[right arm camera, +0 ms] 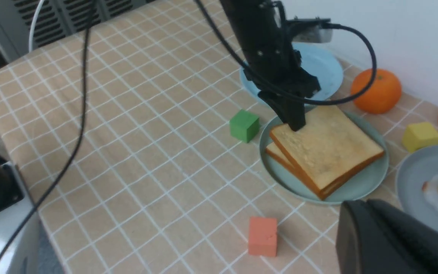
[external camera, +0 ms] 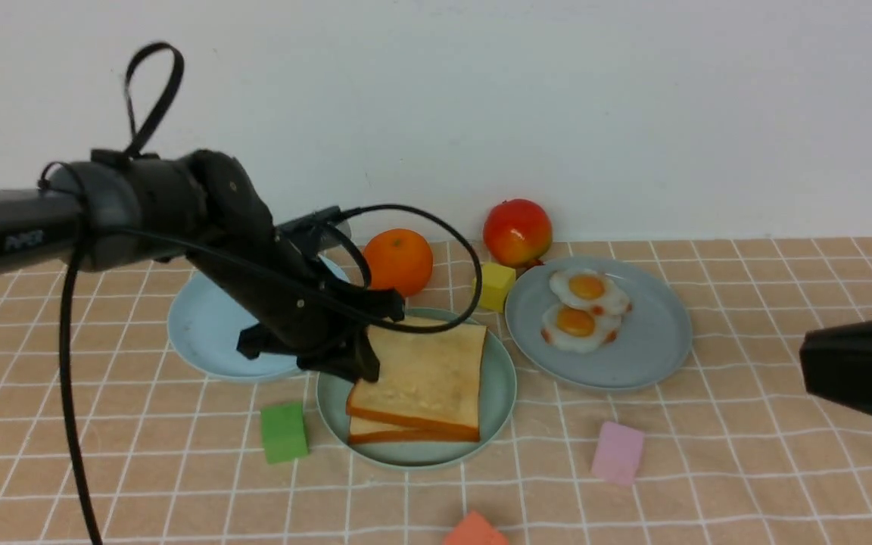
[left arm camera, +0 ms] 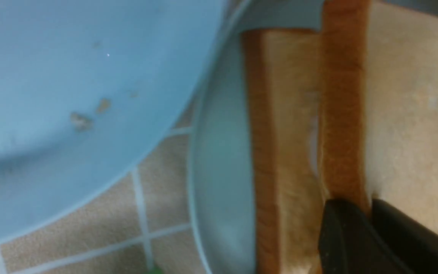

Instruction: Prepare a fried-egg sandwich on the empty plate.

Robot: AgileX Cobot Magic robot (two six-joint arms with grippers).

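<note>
The left gripper (external camera: 364, 369) is pinched shut on the left edge of the upper toast slice (external camera: 425, 371), one finger above the crust and one below (the left wrist view shows the brown edge wedged between them). That slice lies slightly askew on the lower toast slice (external camera: 375, 431), whose near-left corner pokes out, and both sit in the mint-green plate (external camera: 500, 382) at the middle of the surface (external camera: 746, 469). Just left and farther back is the pale blue plate (external camera: 201, 333), with a few brownish specks on its face; the arm hides whether the two rims touch. To the right, just beside the mint-green plate, the grey-blue plate (external camera: 648, 341) carries two fried eggs (external camera: 583, 310). An orange (external camera: 398, 261), an apple (external camera: 517, 231) and a yellow cube (external camera: 495, 286) crowd the far side by the wall. A green cube (external camera: 283, 431) sits just beside the mint rim on the near left, and a pink cube (external camera: 618, 452) on the near right has open cloth around it. An orange-red cube (external camera: 474, 531) is cut off at the near edge. The right gripper (external camera: 811, 363) hangs at the far right, closed and holding nothing, mostly out of frame.
</note>
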